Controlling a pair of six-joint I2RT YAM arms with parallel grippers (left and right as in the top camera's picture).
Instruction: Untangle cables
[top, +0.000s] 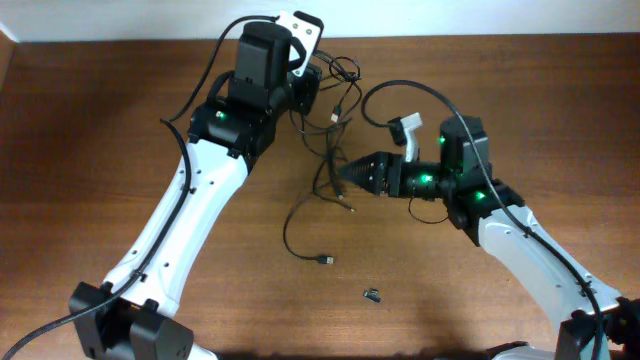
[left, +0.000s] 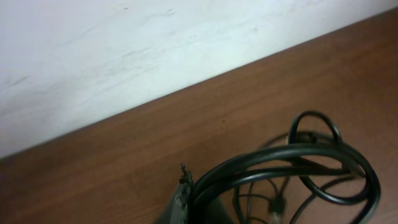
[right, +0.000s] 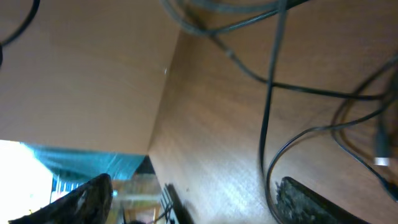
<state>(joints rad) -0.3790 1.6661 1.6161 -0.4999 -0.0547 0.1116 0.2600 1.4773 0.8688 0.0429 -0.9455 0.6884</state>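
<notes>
The cables (top: 333, 118) are thin black cords tangled at the table's far middle, with strands trailing toward me to a metal-tipped plug (top: 325, 260). My left gripper (top: 306, 98) is at the tangle's left edge. In the left wrist view it (left: 189, 199) is shut on the cables (left: 292, 155), whose loops rise from beside one finger (left: 181, 198). My right gripper (top: 340, 172) points left at the strands below the tangle. Its fingers (right: 311, 202) stand wide open (right: 193, 205), and one cable strand (right: 267, 124) runs just inside the right finger, loose.
A tiny dark stubby piece (top: 372, 294) lies near the front middle. The thick black arm cable (top: 420, 92) arcs over the right arm. A white wall (left: 124, 50) stands just behind the table's far edge, close to the left gripper.
</notes>
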